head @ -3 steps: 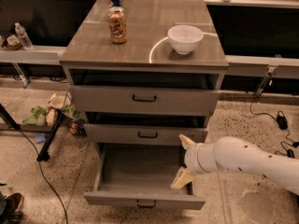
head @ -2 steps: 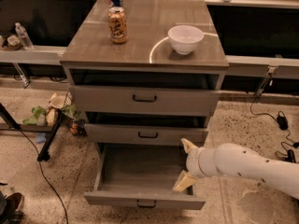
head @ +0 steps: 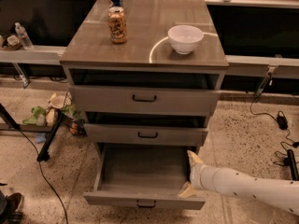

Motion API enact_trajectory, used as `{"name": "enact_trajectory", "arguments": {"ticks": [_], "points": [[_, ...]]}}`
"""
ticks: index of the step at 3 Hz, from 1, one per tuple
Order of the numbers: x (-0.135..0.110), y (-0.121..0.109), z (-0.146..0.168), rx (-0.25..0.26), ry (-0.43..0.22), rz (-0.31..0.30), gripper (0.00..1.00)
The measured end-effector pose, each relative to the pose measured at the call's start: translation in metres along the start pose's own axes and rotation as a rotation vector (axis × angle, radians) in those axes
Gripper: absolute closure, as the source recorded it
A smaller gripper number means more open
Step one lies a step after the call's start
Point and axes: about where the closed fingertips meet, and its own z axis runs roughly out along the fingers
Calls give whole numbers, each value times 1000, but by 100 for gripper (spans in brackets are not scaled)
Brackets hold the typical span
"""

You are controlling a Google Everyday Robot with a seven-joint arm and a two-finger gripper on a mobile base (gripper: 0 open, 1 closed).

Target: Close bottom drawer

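The bottom drawer point(head: 144, 199) is pulled far out of the grey wood-grain cabinet, and its inside is bare. Its small black bar handle point(head: 146, 203) is on the shallow front panel. My gripper point(head: 190, 174) comes in from the right on a white arm, at the drawer's right side wall near the front corner. Its two pale fingers are spread apart and hold nothing; one fingertip point(head: 193, 157) points up and back, the other point(head: 186, 191) lies by the front panel's right end. The middle drawer point(head: 146, 135) and top drawer point(head: 144, 98) stand slightly out.
On the cabinet top stand a white bowl point(head: 185, 38) and two cans point(head: 117, 24). A black stand leg point(head: 49, 138) and some litter point(head: 51, 112) lie on the floor at the left. Cables point(head: 280, 120) lie at the right.
My gripper has moved down and toward the drawer's front right corner. The drawer has not moved.
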Motion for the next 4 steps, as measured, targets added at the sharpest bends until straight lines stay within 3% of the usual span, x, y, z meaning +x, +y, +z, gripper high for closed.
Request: {"name": "enact_trajectory", "arguments": {"ticks": [1,2,3,4], "points": [[0,0,0,0,0,0,0],[37,23,34,-7,34,82,0],[77,57,71,0,27,116,18],[78,60,74,-3,25,118,23]]}}
